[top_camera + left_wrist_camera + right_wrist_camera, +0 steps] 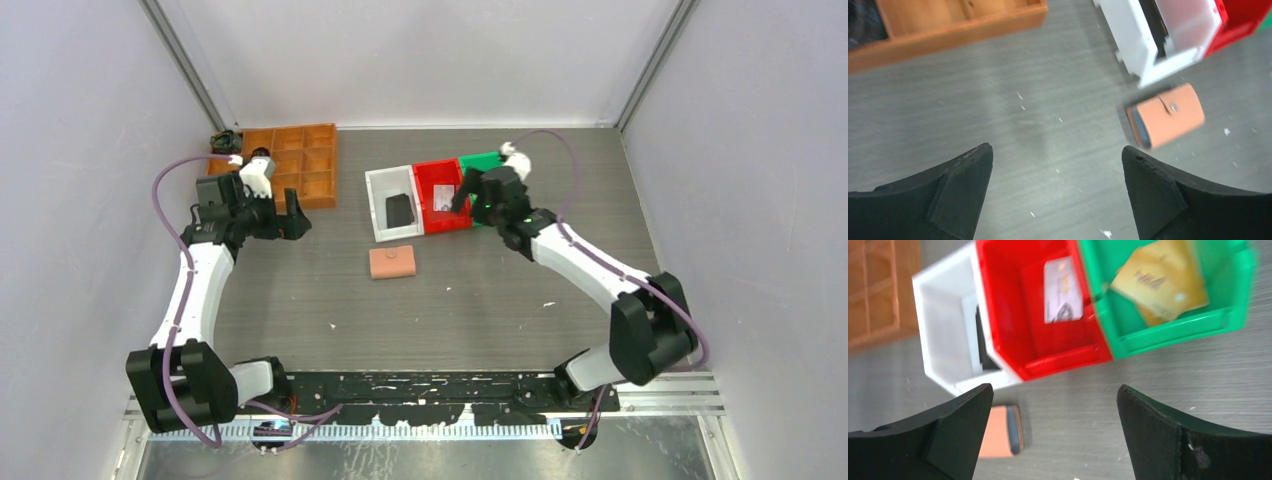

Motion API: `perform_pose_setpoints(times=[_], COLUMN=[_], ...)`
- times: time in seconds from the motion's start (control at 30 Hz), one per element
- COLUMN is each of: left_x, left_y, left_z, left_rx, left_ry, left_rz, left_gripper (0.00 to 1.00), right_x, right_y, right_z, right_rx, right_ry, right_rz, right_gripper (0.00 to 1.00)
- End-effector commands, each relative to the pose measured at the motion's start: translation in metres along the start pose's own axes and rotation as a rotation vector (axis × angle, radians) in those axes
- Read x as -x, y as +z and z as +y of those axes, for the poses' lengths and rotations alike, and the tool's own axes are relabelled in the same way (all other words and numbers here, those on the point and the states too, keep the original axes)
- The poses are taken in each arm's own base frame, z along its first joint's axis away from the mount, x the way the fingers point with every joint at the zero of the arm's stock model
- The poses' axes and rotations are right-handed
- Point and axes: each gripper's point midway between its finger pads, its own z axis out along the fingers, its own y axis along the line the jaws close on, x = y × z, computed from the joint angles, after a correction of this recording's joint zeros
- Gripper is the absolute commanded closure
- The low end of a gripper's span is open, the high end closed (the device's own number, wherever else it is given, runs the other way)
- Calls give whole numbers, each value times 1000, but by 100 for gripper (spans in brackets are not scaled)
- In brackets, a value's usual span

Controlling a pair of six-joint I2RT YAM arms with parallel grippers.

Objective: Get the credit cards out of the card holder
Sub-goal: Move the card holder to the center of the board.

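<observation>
Top external view: the closed card holder (392,262) lies on the desk (480,300) near the white bin (373,205). Left claw (1057,150) and right claw (1054,390) are spread and empty. Risk: a one-sided pinch may push the snapped holder away unopened. The red bin (1063,362) holds a whitish card (1063,290), the green bin (1173,332) a yellow card (1160,282), and the white bin a dark object (400,210).

My left arm (196,285) climbs from the lower left of the overhead frame to the upper left, where my left gripper (285,220) points right, jaws spread wide with nothing between them. My right arm (590,272) reaches from the lower right up to centre-right. There my right gripper (466,197) points left, equally wide open, its black fingers (955,435) holding nothing.
</observation>
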Motion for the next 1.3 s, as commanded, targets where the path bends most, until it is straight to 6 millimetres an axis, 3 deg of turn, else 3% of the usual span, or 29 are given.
perform_pose_setpoints(times=[0.0,0.1,0.33,0.57,0.8,0.97,1.07,1.17,1.27], left_x=[-7,-14,-29,-31,-31,-30,-28,-27,-27], left_y=[-29,-38,-49,-51,-50,-48,-48,-49,-51], left_z=[-31,-41,-45,-49,-49,-48,-48,-49,-51], left_rx=[-113,-144,-150,-168,-176,-178,-177,-182,-187], left_ry=[-13,-10,17,18,16,8,6,5,9], left_rz=[49,69,98,110,120,127,127,131,136], left_gripper=[0,0,0,3,7,10,10,10,10], right_x=[-34,-70,-127,-166,-201,-220,-220,-208,-190], right_y=[9,18,30,37,17,-19,-37,-46,-53], right_z=[40,66,103,110,122,145,151,148,147], right_rx=[43,86,164,182,202,238,239,212,220], right_ry=[-113,-182,-273,-273,-250,-260,-257,-265,-393], right_rz=[112,208,327,391,398,335,305,288,255], right_gripper=[3,6,13,21,34,35,35,27,14])
